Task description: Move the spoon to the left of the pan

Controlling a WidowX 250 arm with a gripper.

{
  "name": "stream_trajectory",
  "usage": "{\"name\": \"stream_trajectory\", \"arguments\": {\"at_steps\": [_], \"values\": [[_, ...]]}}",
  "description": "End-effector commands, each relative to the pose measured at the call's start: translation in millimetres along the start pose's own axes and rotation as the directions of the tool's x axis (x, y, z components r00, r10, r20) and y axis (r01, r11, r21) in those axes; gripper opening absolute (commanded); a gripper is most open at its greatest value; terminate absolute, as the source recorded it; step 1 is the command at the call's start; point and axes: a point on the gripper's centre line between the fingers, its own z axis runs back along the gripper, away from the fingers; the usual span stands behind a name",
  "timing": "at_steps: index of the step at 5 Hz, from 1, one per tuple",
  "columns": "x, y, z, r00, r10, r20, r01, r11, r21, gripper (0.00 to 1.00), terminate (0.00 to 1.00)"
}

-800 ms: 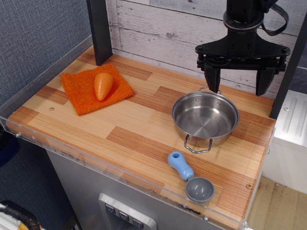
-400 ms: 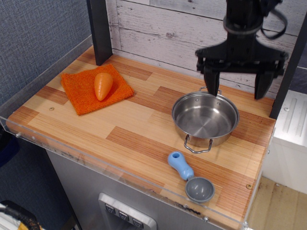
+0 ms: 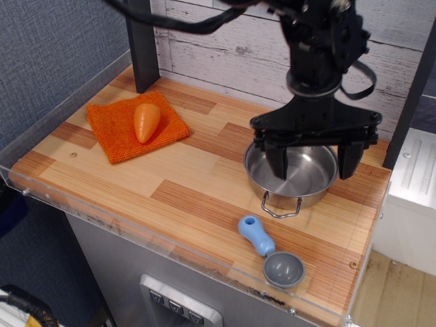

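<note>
The spoon (image 3: pixel 270 251) lies flat near the table's front right edge, its light-blue handle pointing back-left and its grey-blue bowl toward the front. The shiny steel pan (image 3: pixel 293 178) stands just behind it, wire loop handle facing the spoon. My black gripper (image 3: pixel 313 163) hangs over the pan, fingers spread wide apart and pointing down, nothing between them. It covers part of the pan's rim and sits well behind and above the spoon.
An orange cloth (image 3: pixel 135 126) with a toy carrot (image 3: pixel 146 120) on it lies at the back left. A dark post (image 3: pixel 142 44) stands behind it. A clear acrylic lip (image 3: pixel 136 228) runs along the front edge. Bare wood lies left of the pan.
My gripper has come forward and down from behind the pan to over it, shifting slightly left. The spoon, pan and carrot have stayed put.
</note>
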Motion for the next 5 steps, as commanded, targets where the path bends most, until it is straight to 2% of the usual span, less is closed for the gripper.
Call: {"name": "stream_trajectory", "arguments": {"at_steps": [1, 3, 5], "values": [[-14.6, 11.1, 20.7, 0.995, 0.075, 0.06, -0.074, 0.997, -0.016, 1.0, 0.0], [-35.7, 30.9, 3.6, 0.993, 0.117, 0.029, -0.117, 0.993, 0.0, 1.0, 0.0], [-41.1, 45.8, -22.2, 0.991, 0.137, 0.003, -0.137, 0.99, 0.019, 1.0, 0.0]]}}
